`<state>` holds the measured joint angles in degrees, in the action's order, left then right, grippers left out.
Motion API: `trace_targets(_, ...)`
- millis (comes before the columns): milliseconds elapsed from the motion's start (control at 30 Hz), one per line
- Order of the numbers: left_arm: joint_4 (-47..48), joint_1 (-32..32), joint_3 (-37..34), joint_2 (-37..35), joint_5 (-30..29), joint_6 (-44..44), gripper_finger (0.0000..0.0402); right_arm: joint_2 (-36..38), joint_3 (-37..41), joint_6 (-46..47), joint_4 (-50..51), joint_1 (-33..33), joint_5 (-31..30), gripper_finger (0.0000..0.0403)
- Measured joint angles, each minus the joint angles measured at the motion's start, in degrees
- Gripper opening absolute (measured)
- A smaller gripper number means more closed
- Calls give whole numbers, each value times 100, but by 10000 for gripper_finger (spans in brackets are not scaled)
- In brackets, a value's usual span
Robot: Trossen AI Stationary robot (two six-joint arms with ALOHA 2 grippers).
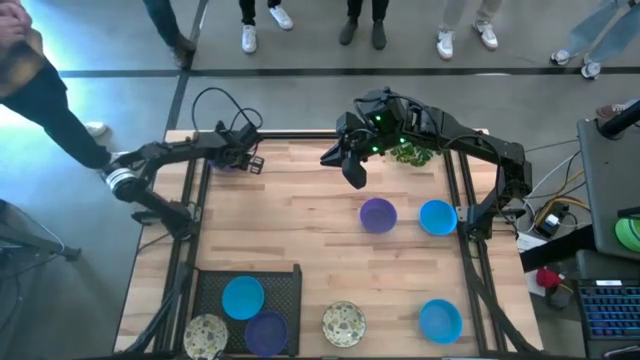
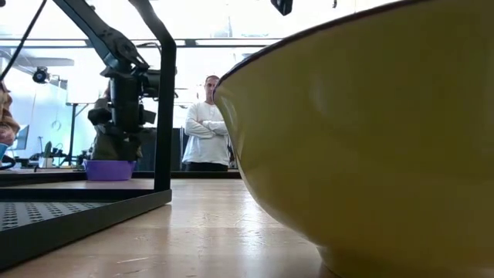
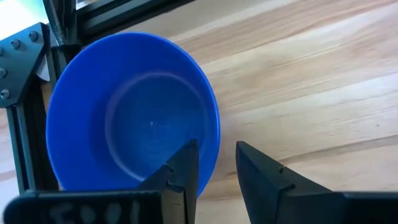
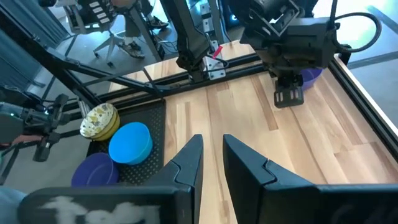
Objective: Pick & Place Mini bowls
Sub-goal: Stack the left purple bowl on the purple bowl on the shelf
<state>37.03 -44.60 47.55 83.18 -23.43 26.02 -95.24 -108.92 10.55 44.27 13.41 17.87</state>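
My left gripper [image 1: 247,160] is at the table's far left corner, low over a purple mini bowl [image 2: 109,170] that sits on its base on the table. It is open. One finger [image 3: 185,167] is over the bowl's inside and the other [image 3: 261,180] is outside its rim [image 3: 214,146]. My right gripper [image 1: 352,172] hangs above the far middle of the table, fingers a little apart, holding nothing [image 4: 211,152]. On the table lie a purple bowl [image 1: 377,214], two blue bowls [image 1: 437,216] [image 1: 440,320] and a cream speckled bowl [image 1: 343,322].
A black tray [image 1: 285,285] at the near left holds a blue bowl [image 1: 243,297], a purple bowl [image 1: 266,331] and a cream bowl [image 1: 205,335]. A green plant [image 1: 411,154] lies at the far edge. Black frame rails [image 3: 18,93] run beside the left bowl. People stand beyond the table.
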Motion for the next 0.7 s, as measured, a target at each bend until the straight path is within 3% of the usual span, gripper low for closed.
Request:
trace_targets(500,-209,-7,0,520,1,-195,97,0,0,-2,-9,2,-2,57)
trace_targets(700,-209,-25,0,490,1,-425,41,0,0,-7,-9,2,-2,57)
